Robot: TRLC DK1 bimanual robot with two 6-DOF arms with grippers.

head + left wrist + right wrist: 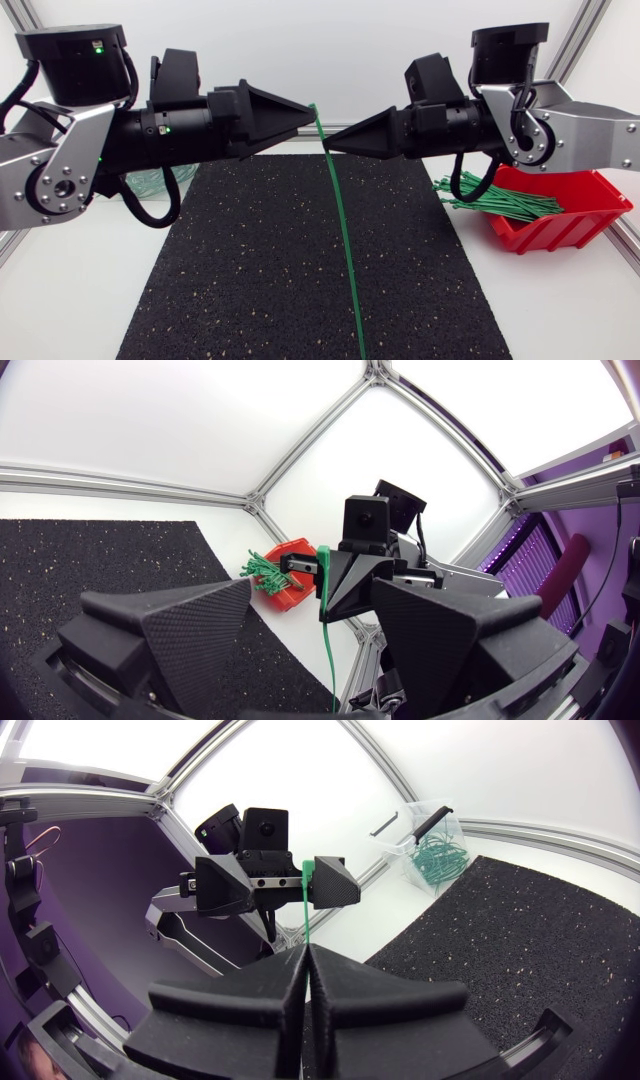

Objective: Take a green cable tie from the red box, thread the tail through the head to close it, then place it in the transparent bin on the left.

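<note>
Our right matte black gripper (330, 144) is clenched on the thin green plastic cable tie (343, 230), which trails over the black speckled mat (250, 260); its head sits between the released fingers of our left gripper (308, 114)

Two claws: a left claw (305, 115) and a right claw (335, 143). One green cable tie (345, 250) out alone, and too many to count in the one red box (560, 228). One transparent bin (432, 848), one black mat (260, 260).

The hanging cable tie (342, 230) splits the mat (250, 260), apparently open either side.
</note>
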